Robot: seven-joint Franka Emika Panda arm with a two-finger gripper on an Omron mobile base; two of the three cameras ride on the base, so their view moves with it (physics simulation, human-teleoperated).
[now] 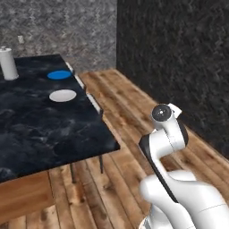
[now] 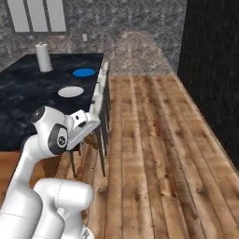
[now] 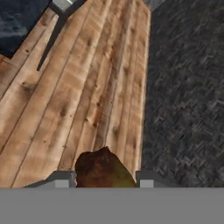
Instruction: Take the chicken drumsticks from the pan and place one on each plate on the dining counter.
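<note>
An orange-brown chicken drumstick [image 3: 103,168] sits between my two dark fingertips [image 3: 63,178], and my gripper [image 3: 104,179] is shut on it above the wooden floor. The hand hangs beside the dining counter [image 1: 40,129], off its near right corner. On the counter's far part lie the blue plate [image 1: 59,74] and, nearer to me, the white plate [image 1: 62,95]; both are bare. They also show in the right base view as the blue plate [image 2: 84,72] and the white plate [image 2: 71,91]. The pan and the other drumstick are out of view.
A tall white paper towel roll [image 1: 8,63] stands at the counter's far left. Pale-cushioned stools [image 2: 100,100] line the counter's right edge. A dark wall [image 1: 179,58] runs along the right. Wooden floor [image 2: 154,154] lies open between the counter and the wall.
</note>
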